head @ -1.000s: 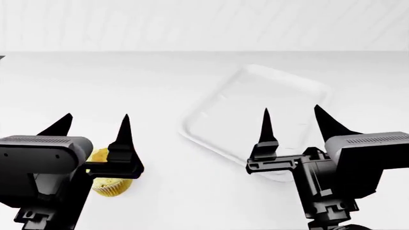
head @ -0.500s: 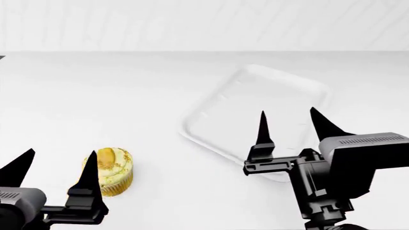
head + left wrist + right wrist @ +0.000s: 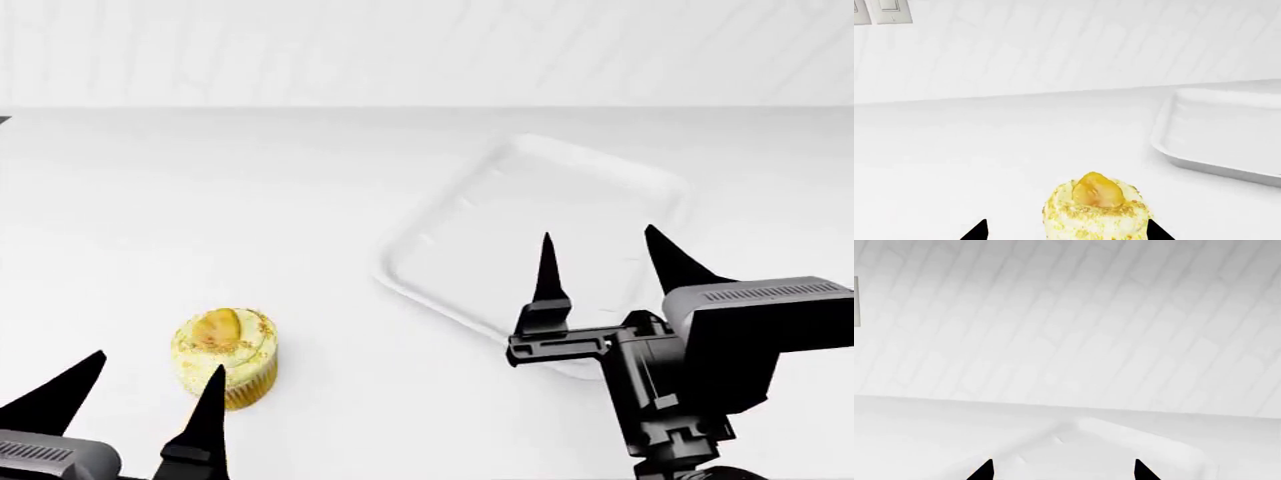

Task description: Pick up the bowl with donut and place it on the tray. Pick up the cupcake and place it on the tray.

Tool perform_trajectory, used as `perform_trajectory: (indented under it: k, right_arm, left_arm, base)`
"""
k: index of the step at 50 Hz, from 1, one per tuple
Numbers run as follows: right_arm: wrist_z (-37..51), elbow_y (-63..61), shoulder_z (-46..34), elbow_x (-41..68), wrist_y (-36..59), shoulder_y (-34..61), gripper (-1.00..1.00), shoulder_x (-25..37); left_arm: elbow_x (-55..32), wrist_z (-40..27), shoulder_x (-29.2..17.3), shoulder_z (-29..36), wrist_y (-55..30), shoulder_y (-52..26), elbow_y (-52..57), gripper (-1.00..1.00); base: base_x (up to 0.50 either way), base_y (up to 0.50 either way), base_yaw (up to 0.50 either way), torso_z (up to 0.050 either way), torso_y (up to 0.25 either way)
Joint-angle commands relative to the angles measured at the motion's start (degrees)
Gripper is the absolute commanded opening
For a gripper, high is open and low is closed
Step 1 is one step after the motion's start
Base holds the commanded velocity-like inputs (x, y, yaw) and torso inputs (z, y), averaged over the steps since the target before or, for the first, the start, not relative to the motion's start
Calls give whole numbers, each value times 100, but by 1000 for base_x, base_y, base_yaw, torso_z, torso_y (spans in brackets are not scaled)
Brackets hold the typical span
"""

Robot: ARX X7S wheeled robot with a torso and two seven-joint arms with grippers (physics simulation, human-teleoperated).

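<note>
white tiled wall behind, white table point(image 3: 200, 200) below. cupcake step in hand by the look of it: cupcake point(image 3: 224, 355) upright on the table, well apart from the tray point(image 3: 534, 215), which sits empty; no bowl or donut in view. left gripper point(image 3: 140, 385) low, just beside the cupcake, fingers apart. right gripper point(image 3: 601, 250) poised above the tray's near edge, fingers apart, empty. next: likely ease left fingers around the wrapper, close gently.

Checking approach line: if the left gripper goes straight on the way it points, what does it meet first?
Most likely the cupcake: in the left wrist view it sits centred between the open fingertips of the left gripper, just ahead. The tray lies off to the side. Depth is uncertain.
</note>
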Motion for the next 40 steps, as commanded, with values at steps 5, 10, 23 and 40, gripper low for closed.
perform_trajectory:
  k: [5, 10, 23, 40]
  right_arm:
    - [57, 56, -77, 26, -50, 5, 100, 44]
    - [78, 60, -114, 26, -77, -18, 100, 58]
    - [103, 122, -153, 53, -163, -43, 100, 88]
    - [152, 139, -156, 123, -188, -25, 100, 128]
  left_arm:
    - [-155, 22, -152, 486, -162, -71, -105, 100]
    - [-183, 64, -163, 626, -227, -43, -117, 100]
    - [-169, 54, -151, 852, -328, -145, -124, 100]
    - [-627, -301, -8, 1412, -853, -1293, -108, 100]
  base:
    - [0, 0, 0, 0, 0]
    - [0, 0, 0, 0, 0]
    - [0, 0, 0, 0, 0]
    - [0, 0, 0, 0, 0]
